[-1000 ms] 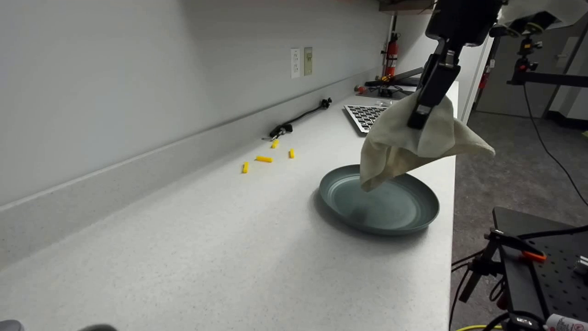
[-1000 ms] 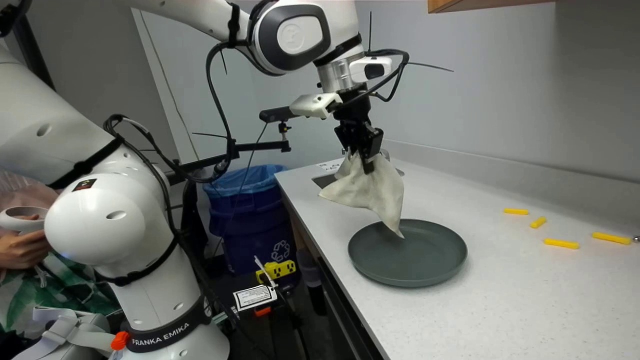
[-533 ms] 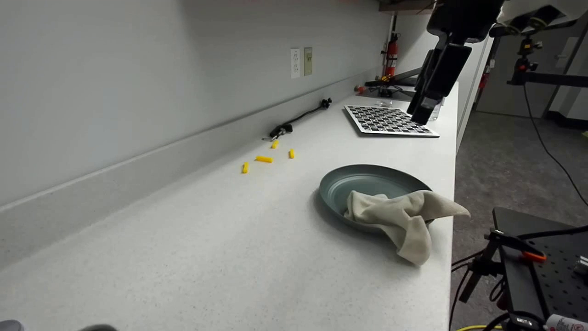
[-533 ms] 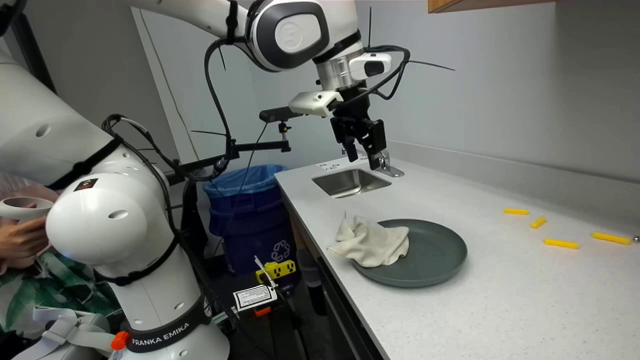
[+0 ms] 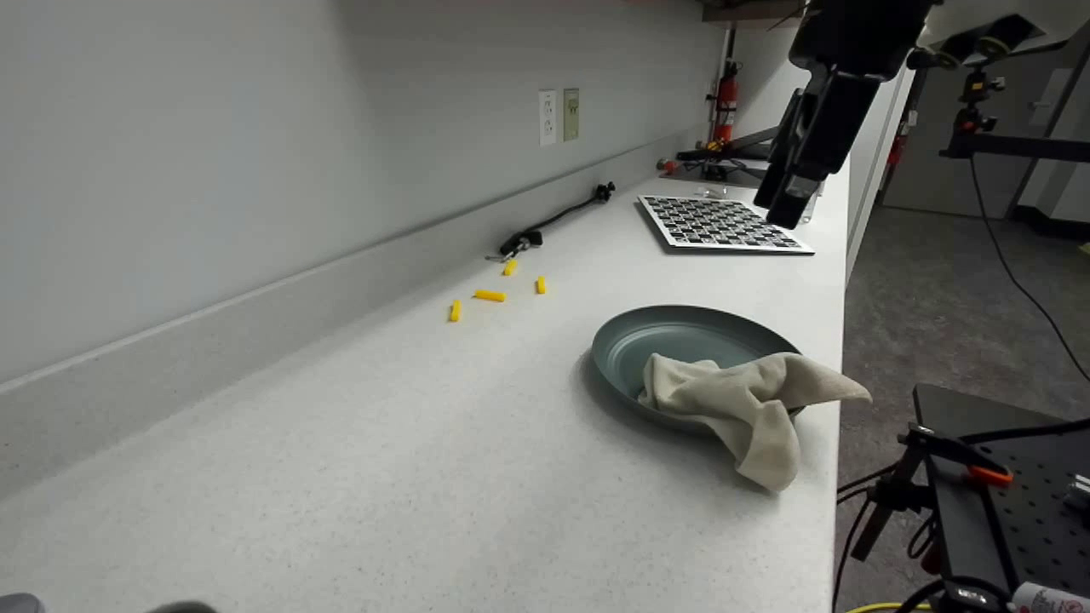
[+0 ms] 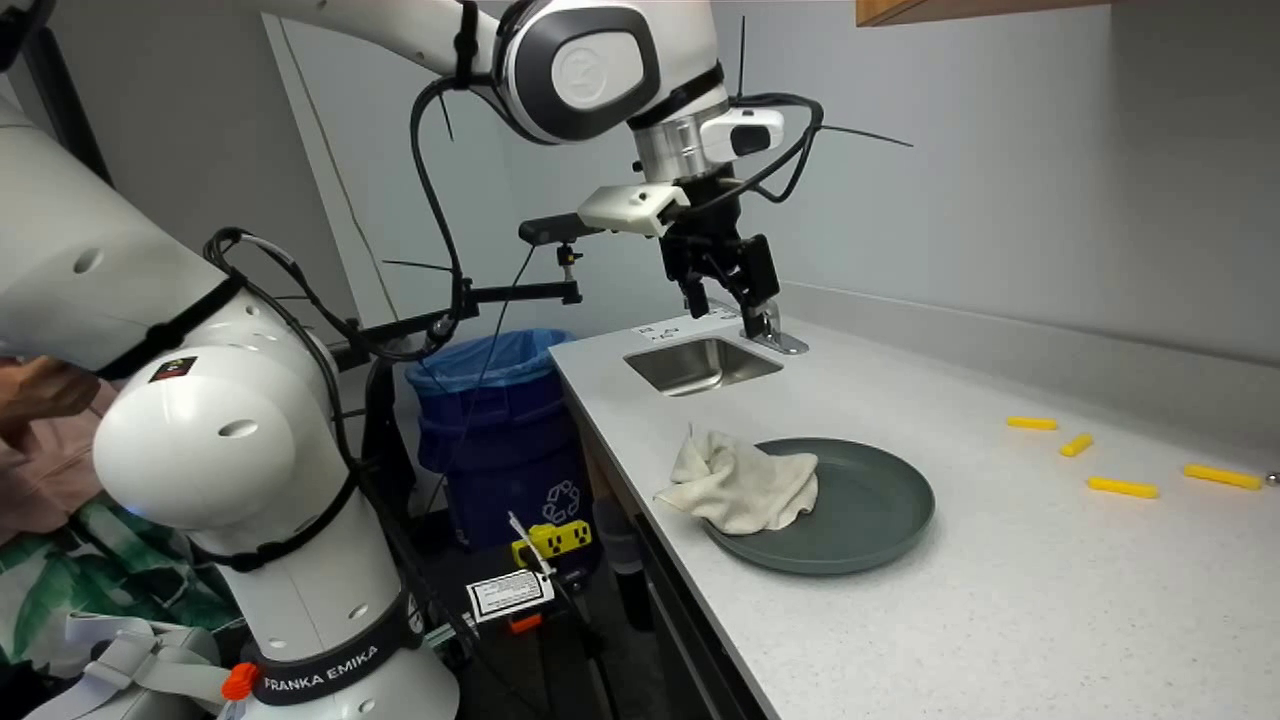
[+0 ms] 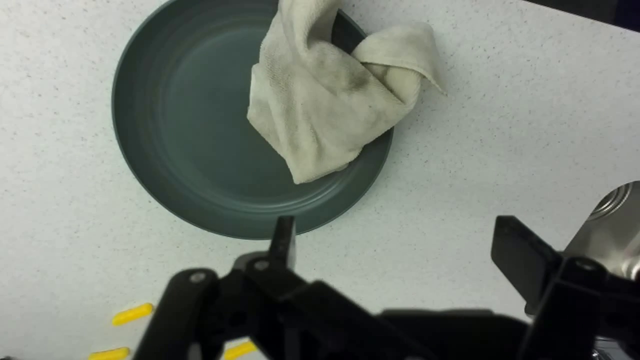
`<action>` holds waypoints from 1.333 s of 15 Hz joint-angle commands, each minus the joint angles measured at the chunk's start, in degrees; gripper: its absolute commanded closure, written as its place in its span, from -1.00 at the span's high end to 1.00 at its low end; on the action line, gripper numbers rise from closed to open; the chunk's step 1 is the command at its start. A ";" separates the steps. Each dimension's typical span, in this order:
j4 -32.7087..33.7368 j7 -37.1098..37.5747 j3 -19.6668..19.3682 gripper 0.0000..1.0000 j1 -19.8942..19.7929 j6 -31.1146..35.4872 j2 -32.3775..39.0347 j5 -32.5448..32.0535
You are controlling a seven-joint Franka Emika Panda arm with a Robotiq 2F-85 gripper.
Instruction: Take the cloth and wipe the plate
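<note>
A dark green-grey plate (image 6: 870, 510) lies flat on the counter. Crumpled over one side of it is the cream cloth (image 6: 745, 485), part of it spilling past the rim onto the counter, as the cloth (image 5: 749, 392) also shows from the opposite side. From above, in the wrist view, the bare part of the plate (image 7: 210, 110) is on the left and the cloth (image 7: 320, 100) covers its upper right. My gripper (image 7: 395, 222) is open, its fingers wide apart with only counter visible between them. In both exterior views the gripper (image 6: 726, 318) hangs well above the plate, apart from the cloth.
A steel sink (image 6: 700, 365) with a tap (image 6: 770, 335) lies beyond the plate. Several yellow sticks (image 5: 490, 295) are scattered near the wall. A checkered board (image 5: 724, 223) rests further along the counter. The counter's open edge runs close beside the plate, with a blue bin (image 6: 490, 430) below.
A second ago the gripper was shut on the cloth, which hung over the plate. The jaws have opened and the cloth has dropped onto the plate's side. The arm has hardly moved.
</note>
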 commanded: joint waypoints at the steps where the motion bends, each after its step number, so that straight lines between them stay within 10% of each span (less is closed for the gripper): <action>1: 0.11 0.10 -0.09 1.00 0.10 -0.17 -0.01 -0.10; 5: 0.56 0.64 0.34 0.69 -0.21 0.66 2.40 -0.90; 6: 0.76 0.95 0.34 0.96 -0.49 0.86 3.90 -1.15; 16: 2.67 1.34 0.37 1.00 -2.06 4.14 19.67 -1.52; 20: 3.19 1.50 1.56 0.16 -1.73 3.56 23.93 -1.31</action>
